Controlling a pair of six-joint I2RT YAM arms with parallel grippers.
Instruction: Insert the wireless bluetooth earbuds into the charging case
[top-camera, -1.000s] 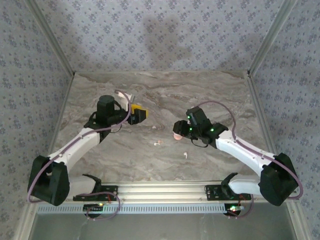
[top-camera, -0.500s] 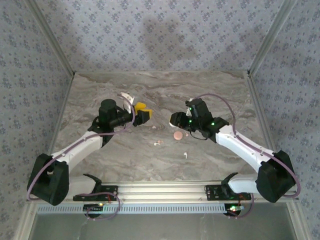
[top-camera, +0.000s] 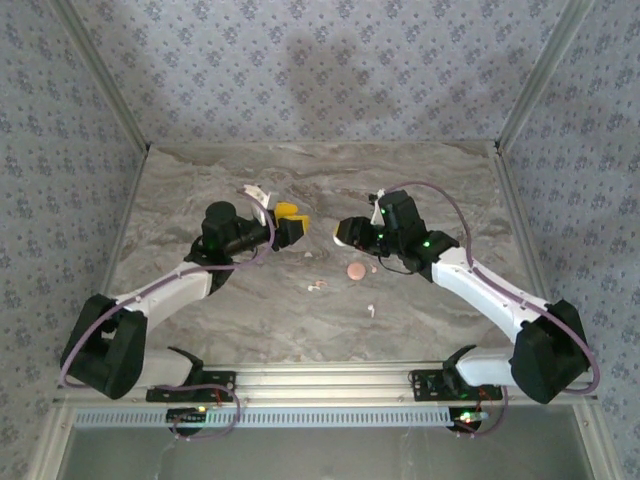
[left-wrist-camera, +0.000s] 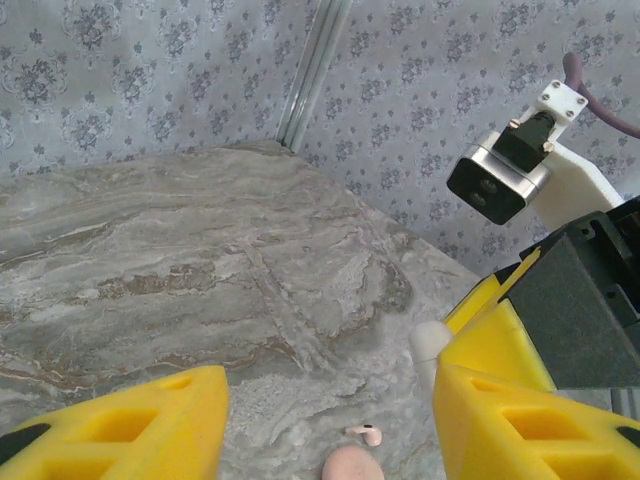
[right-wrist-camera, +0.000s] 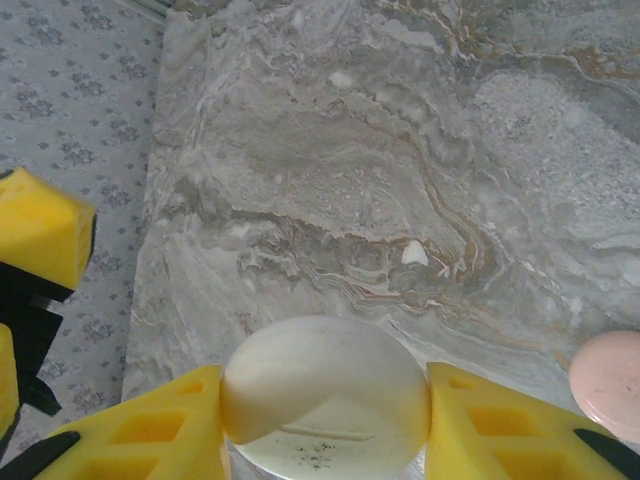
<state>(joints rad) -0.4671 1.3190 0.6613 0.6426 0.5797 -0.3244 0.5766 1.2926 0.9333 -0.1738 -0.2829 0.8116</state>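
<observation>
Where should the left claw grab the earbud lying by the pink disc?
Likely from straight above, pinching the earbud across its rounded head. It lies flat on the table with a thin stem, too low for a side approach. The pink disc sits close, so keep clear.

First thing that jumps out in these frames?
Two yellow-fingered grippers face each other mid-table: the right gripper clamps a white rounded charging case, and the left gripper stands open opposite it. Nearer the bases, a pink disc, a tiny white earbud and a second earbud lie loose on the marble table.
</observation>
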